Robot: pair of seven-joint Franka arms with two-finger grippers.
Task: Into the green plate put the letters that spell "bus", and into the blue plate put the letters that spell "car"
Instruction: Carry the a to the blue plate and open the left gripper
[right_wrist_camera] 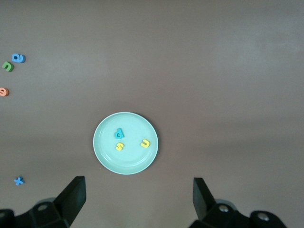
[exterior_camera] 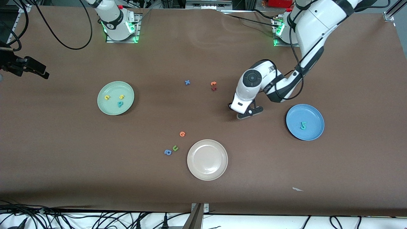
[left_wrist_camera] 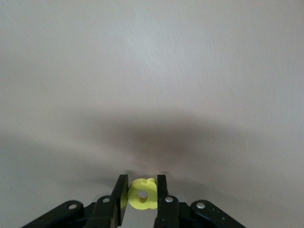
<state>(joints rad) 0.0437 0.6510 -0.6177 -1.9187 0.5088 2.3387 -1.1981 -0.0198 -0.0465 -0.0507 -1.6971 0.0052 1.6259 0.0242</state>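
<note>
Spanning everything, brown table [exterior_camera: 63,152]

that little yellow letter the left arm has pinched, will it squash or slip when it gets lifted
The yellow letter looks like thick foam, so probably light and slightly squashy. The left gripper's fingers clamp its outer edges, so slipping seems unlikely. Its flat shape shouldn't roll.

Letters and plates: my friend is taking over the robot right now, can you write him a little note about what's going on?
Left gripper: down at the table between the orange letters and the blue plate, shut on a yellow letter.
Right gripper: open, holds nothing, waits high over the green plate.
Done: teal b, yellow u and yellow s lie in the green plate.
Blue plate: one teal letter inside.
Left: carry the yellow letter to the blue plate, then add the last letter of "car".
</note>
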